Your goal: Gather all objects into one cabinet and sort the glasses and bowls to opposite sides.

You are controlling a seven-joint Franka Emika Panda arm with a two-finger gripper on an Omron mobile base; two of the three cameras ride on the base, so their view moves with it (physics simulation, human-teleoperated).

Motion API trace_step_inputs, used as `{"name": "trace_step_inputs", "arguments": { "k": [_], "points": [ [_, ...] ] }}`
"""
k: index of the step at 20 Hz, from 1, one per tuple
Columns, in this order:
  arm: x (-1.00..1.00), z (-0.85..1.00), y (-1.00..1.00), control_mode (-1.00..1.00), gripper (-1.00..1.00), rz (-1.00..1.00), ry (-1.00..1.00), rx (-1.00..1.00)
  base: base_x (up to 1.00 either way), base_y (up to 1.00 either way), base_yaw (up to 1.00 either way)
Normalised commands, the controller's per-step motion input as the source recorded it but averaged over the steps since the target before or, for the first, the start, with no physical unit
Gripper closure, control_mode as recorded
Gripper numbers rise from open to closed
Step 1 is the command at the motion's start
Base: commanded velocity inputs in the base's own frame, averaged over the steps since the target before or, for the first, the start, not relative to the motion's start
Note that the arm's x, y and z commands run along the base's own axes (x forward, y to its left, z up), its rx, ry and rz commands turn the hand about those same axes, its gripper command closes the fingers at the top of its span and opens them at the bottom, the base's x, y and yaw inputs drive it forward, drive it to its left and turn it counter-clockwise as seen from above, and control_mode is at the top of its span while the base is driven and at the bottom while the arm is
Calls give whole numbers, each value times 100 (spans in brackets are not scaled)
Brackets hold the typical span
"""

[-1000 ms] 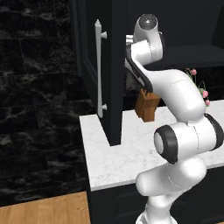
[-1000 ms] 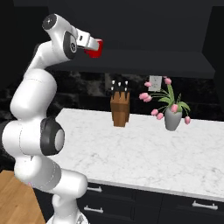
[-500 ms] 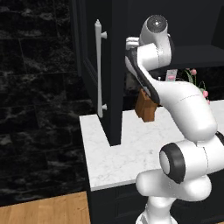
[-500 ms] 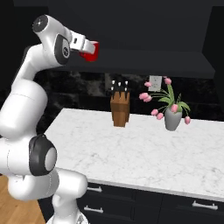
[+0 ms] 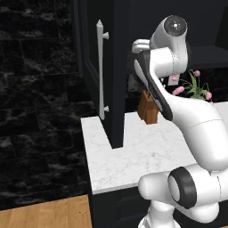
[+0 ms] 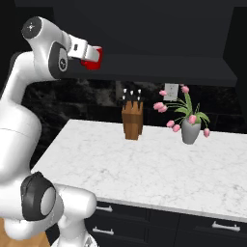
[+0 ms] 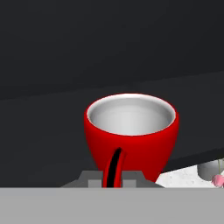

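A glossy red cup (image 6: 93, 58), one of the glasses, hangs high above the counter's left end, just under and in front of the black upper cabinet (image 6: 164, 65). My gripper (image 6: 88, 56) is shut on it. In the hand view the red cup (image 7: 131, 131) stands upright with its pale inside showing, and my gripper (image 7: 114, 174) pinches its handle. The cabinet's door (image 5: 89, 49) stands open with its long silver bar handle (image 5: 101, 71) facing out. The bowls are out of view.
On the white marble counter (image 6: 144, 164) stand a wooden knife block (image 6: 131, 120) and a grey vase of pink flowers (image 6: 191, 130) near the back wall. Black drawers with silver pulls (image 6: 222, 226) run below. The open door's edge reaches down to the counter's left end (image 5: 116, 142).
The arm has swung and the gripper has carried the red cup slightly left and down in the right base view. The grip has not changed.
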Motion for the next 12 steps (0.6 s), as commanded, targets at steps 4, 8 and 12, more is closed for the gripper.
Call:
{"name": "trace_step_inputs", "arguments": {
  "k": [4, 8, 12],
  "points": [
    [-79, 2, -5, -100, 100, 13, 0, 0, 0, 0, 0],
    [-98, 8, -15, -100, 100, 12, -1, 0, 0, 0, 0],
    [-100, 9, -5, -100, 100, 13, 0, 0, 0, 0, 0]
  ]
}}
